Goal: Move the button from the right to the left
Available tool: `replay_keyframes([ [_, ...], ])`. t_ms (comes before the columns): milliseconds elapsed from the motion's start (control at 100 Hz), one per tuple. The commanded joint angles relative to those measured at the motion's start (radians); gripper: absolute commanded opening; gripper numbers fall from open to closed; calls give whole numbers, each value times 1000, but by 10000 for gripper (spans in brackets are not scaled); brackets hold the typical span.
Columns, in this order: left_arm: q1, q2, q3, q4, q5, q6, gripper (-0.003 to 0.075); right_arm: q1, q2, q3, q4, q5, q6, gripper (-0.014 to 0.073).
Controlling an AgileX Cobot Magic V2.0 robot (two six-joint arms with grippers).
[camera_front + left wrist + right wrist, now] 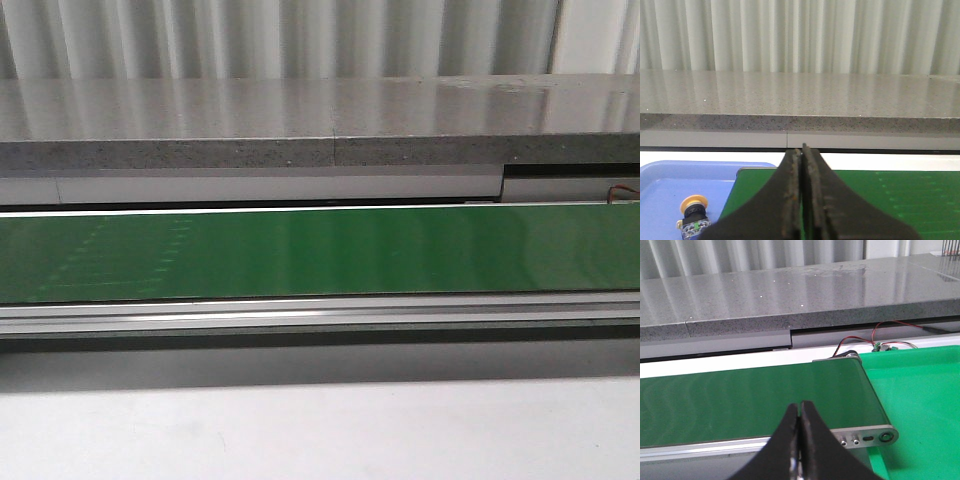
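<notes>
The button [693, 214] lies in the blue tray [670, 176] at the belt's left end, so the move looks complete. Both the left hand [801, 200] and right hand [799, 445] are clenched, holding nothing.

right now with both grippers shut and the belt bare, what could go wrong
The button sits in the blue tray, seen only by the left wrist view; the front view misses it, so aiming may suffer. The left gripper is shut and must open before descending. Red wires near the belt end could snag the right gripper.
</notes>
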Motion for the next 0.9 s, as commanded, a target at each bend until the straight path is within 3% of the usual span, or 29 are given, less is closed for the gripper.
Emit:
replay_keyframes([
  [0, -7, -33, 26, -1, -79, -6, -20, 1, -14, -6, -2, -121, 1, -67],
  [290, -7, -33, 26, -1, -79, -6, -20, 1, -14, 69, -1, -261, 43, -67],
  [890, -7, -33, 26, -1, -79, -6, -20, 1, -14, 68, -1, -262, 44, -67],
])
